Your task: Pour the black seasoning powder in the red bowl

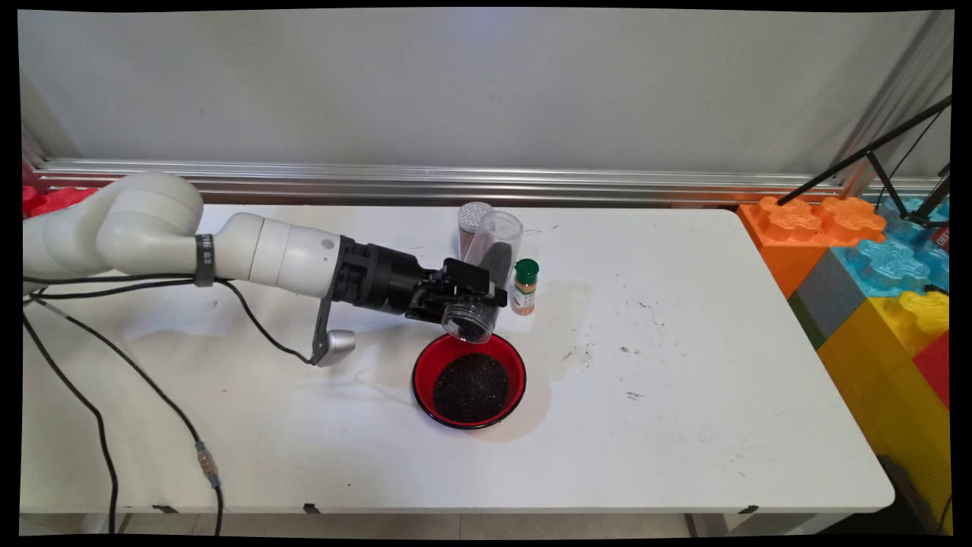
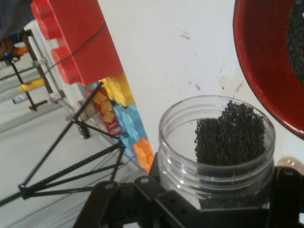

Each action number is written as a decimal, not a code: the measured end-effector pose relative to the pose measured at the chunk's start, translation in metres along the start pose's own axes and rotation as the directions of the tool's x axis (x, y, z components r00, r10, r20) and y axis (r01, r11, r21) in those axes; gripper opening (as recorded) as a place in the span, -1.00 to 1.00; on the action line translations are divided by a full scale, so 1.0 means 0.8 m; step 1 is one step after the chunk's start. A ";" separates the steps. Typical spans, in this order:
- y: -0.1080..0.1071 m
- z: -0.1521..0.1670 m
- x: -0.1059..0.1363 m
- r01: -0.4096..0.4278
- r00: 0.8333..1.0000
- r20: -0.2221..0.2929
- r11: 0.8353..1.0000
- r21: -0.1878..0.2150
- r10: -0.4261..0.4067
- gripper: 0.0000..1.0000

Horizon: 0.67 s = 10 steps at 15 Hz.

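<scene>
Pinching a clear plastic jar [image 1: 486,273] near its neck, the jaws keep it tipped mouth-down over the red bowl [image 1: 469,380], where dark granules [image 1: 471,389] are heaped. Just beyond on the counter [image 1: 683,380], a green-capped spice bottle [image 1: 525,286] is left upright.

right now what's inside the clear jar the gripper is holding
The clear jar, tilted mouth-down in the gripper over the red bowl, holds small black grains near its mouth. The fingers cover part of its wall.
</scene>
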<state>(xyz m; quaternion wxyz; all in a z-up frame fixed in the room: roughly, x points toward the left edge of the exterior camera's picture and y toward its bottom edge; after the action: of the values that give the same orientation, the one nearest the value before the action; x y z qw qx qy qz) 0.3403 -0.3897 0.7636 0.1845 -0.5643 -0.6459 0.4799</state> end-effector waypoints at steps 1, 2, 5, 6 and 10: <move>0.000 0.000 -0.003 0.041 0.999 -0.003 0.999 -0.007 -0.041 -1.00; 0.000 0.000 -0.005 0.080 0.997 -0.008 0.997 -0.013 -0.080 -1.00; -0.001 -0.002 -0.011 0.175 0.984 -0.024 0.984 -0.030 -0.176 -1.00; -0.002 -0.004 -0.013 0.203 0.978 -0.029 0.978 -0.035 -0.205 -1.00; -0.006 -0.008 -0.022 0.293 0.955 -0.040 0.955 -0.050 -0.295 -1.00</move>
<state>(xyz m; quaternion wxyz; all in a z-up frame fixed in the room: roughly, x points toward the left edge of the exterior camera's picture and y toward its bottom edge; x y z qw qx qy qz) 0.3475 -0.4022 0.7758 0.2565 -0.4769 -0.7284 0.4198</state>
